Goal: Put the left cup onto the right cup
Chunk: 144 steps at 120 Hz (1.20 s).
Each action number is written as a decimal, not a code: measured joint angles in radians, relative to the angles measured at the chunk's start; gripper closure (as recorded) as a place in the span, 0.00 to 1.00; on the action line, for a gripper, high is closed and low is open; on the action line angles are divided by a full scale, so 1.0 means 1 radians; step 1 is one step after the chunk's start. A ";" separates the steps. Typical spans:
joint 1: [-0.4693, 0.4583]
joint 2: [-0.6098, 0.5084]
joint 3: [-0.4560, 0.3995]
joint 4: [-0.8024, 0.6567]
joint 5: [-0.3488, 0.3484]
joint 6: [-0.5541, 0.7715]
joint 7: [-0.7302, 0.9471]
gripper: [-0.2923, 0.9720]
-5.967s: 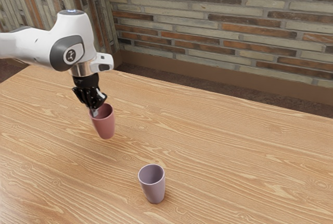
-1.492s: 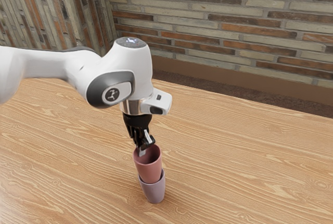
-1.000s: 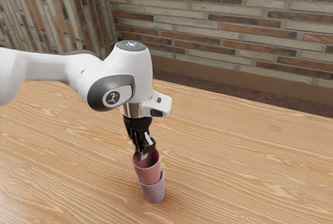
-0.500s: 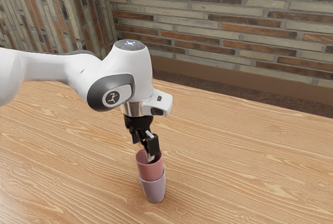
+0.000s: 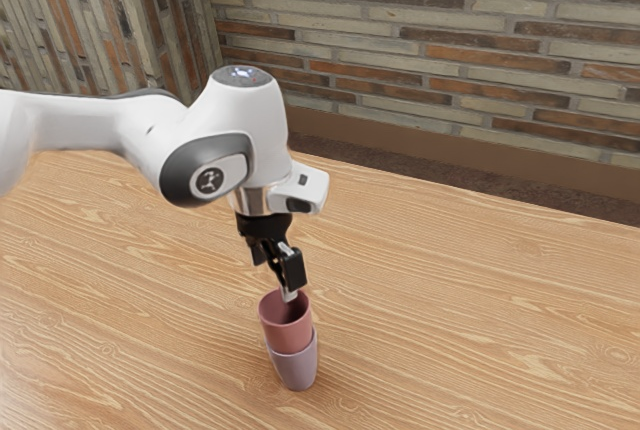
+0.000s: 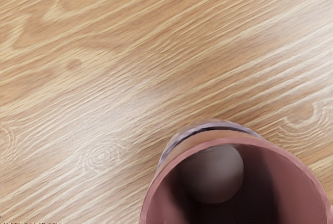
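Pink cup (image 5: 285,318) sits nested in the purple cup (image 5: 295,365), jaws apart by its rim; I'd lift straight up, no nudging.

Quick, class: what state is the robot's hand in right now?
Hand: open, holding nothing; the pink cup sits nested in the purple cup just below it.

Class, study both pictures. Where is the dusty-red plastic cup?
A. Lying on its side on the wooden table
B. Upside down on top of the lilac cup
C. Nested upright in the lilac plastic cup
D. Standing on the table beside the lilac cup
C: the dusty-red plastic cup stands upright with its lower part inside the lilac plastic cup. In the wrist view the lilac rim peeks out around it.
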 joint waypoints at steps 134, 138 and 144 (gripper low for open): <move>0.012 0.093 0.004 0.502 -0.072 -0.395 -0.008 0.23; 0.014 0.091 0.004 0.517 -0.072 -0.414 -0.016 0.23; 0.015 0.089 0.005 0.536 -0.071 -0.439 -0.029 0.23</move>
